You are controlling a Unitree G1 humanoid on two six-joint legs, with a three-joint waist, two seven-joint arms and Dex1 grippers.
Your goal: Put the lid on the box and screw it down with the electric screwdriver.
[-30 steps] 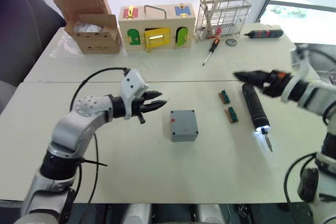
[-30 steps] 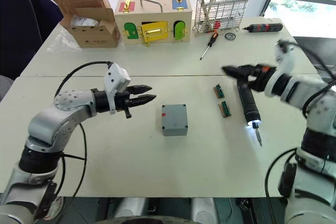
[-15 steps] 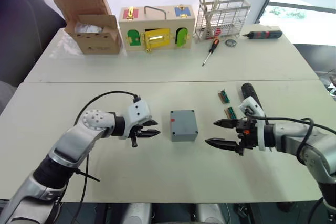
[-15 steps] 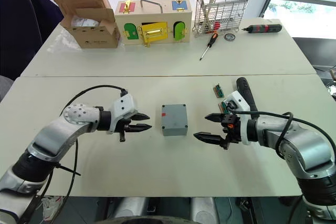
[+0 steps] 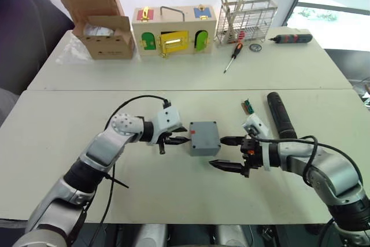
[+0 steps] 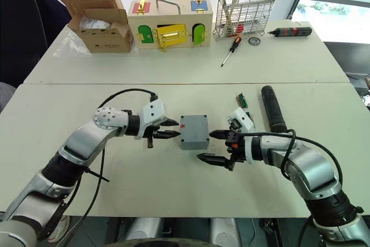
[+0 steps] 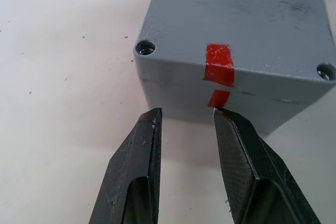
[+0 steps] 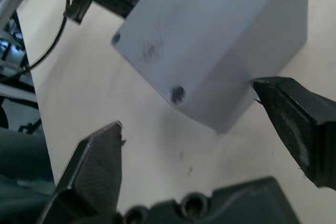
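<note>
A: Where does the grey box (image 5: 203, 138) sit?

B: Table (image 5: 173, 195) centre, square to the near edge, red mark on the side facing the robot's left. The lid (image 7: 247, 19) looks already seated on top: corner screw holes show in the left wrist view, with a seam under the red mark. Fair hedge: I can't tell whether screws sit in those holes.

A: And the arms?

B: One on each side. Left gripper (image 5: 179, 139) is at the box's 9 o'clock, fingertips at the red-marked wall. Right gripper (image 5: 227, 153) is at roughly 4 o'clock, near the front right corner.

A: How far apart are the fingers?

B: Left: parted a little, a narrow gap, holding nothing. One fingertip (image 7: 223, 116) looks to touch or nearly touch the wall below the red mark. Right: spread wide, holding nothing. The far finger (image 8: 302, 124) is just beside the right-hand wall; the near finger (image 8: 97, 169) hangs over bare table in front of the box.

A: The electric screwdriver?

B: The black cylinder (image 5: 280, 122) lies at the box's 3 o'clock, beyond the right gripper, long axis running 12 to 6, untouched. Small green parts (image 5: 247, 106) lie between it and the box.

A: Which arm fetches it?

B: My judgement: the right, clearly nearer. It would have to draw back toward 3 o'clock and close across the barrel, while the left steadies the box.
</note>
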